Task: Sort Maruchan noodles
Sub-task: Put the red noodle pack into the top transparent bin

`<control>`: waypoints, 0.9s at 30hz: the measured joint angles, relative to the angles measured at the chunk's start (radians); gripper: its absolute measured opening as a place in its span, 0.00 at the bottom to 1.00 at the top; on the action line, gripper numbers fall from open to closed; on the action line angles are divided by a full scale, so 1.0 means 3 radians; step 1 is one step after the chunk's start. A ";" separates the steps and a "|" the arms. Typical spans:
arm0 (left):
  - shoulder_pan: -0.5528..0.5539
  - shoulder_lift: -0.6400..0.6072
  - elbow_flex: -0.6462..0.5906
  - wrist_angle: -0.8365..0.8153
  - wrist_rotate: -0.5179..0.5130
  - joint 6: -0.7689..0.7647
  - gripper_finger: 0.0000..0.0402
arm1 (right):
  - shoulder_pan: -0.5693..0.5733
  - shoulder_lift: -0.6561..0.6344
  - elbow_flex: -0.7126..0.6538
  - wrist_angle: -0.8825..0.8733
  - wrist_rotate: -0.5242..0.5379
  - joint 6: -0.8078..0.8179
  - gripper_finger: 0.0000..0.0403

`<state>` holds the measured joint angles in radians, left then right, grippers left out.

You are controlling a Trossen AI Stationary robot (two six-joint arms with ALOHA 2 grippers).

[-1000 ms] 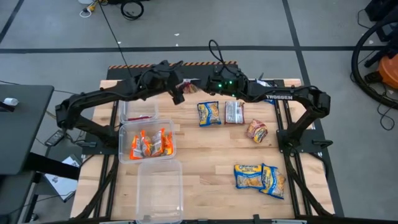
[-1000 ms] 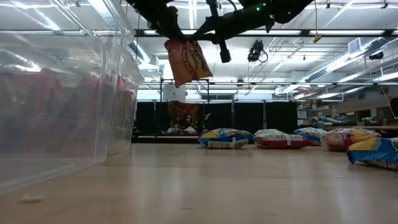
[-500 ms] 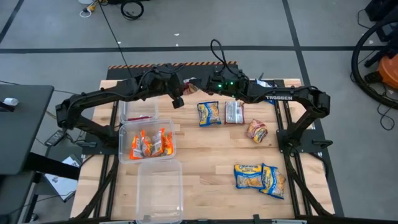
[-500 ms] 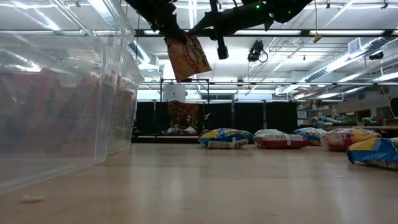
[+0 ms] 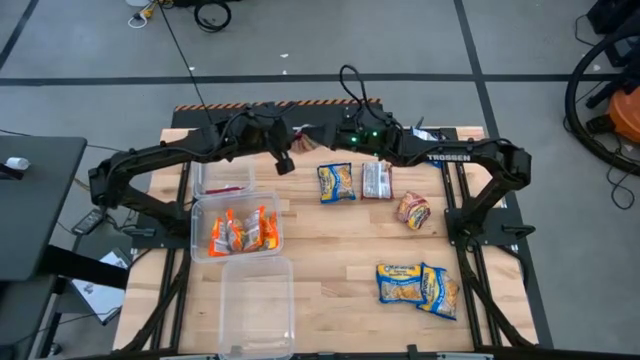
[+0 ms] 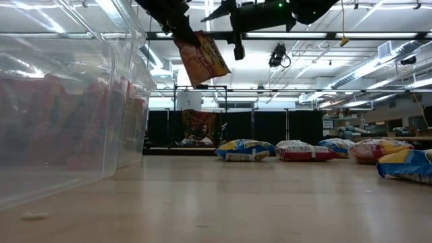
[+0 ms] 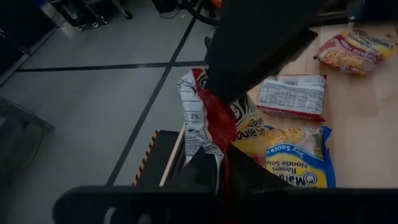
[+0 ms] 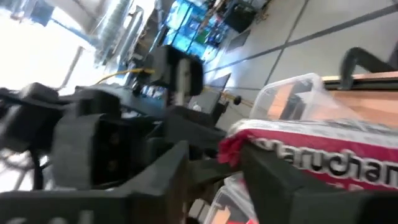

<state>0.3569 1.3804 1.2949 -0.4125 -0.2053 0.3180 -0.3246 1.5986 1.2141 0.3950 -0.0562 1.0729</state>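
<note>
Two dark robot arms, mine, meet high over the far edge of a pale wooden table point(image 5: 340, 250), and between them hangs one red-and-silver noodle packet point(image 6: 202, 61), well above the boards. My left gripper point(image 7: 214, 165) is pinched closed on the packet's crimped end seam, so the wrapper dangles tilted beneath it. My right gripper point(image 8: 214, 165) sits right beside the same packet with its fingers either side of a red edge, but I cannot tell whether they press it or merely straddle it. On the left side of the table stand three clear bins in a row: the far bin point(image 5: 222, 178) holds something red, the middle bin point(image 5: 236, 229) holds orange packets point(image 5: 242, 232), and the near bin point(image 5: 257, 300) looks bare. The rest of the noodles lie loose on the boards: a blue-and-yellow packet point(image 5: 337, 182) touching or just beside a silver one point(image 5: 376, 180), a reddish one point(image 5: 412, 210) near them, and two more blue-and-yellow packets point(image 5: 418, 285) nearer the front right. I judge these packets light, with a brittle dry block inside a slick, crinkly film. The flat sealed seam is the safest place to hold; squeezing the middle could crack the noodles, and a loose pinch could let the film slide free.
</note>
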 joint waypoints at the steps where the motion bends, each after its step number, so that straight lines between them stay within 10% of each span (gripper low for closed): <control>1: 0.0000 0.0000 0.0002 -0.0030 0.0000 0.0013 0.02 | -0.0023 -0.0015 -0.0001 0.0022 -0.0067 -0.0031 0.41; 8: 0.0016 0.0000 0.0570 -0.1102 0.0012 0.0432 0.02 | -0.0153 -0.0331 -0.0001 0.0104 -0.0446 -0.0509 0.58; 18: 0.0470 -0.0206 0.1115 -0.3445 0.0153 0.0474 0.02 | -0.0100 -0.0809 -0.0001 -0.0471 -0.0496 -0.1107 0.59; 27: 0.0749 -0.0376 0.0794 -0.3720 0.0174 0.0549 0.02 | 0.0113 -0.0874 -0.0001 -0.0930 -0.0495 -0.1209 0.59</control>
<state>0.5816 1.2676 1.5332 -1.5286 -0.1530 0.4829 -0.2907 1.3365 1.2137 0.1161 -0.2047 0.7101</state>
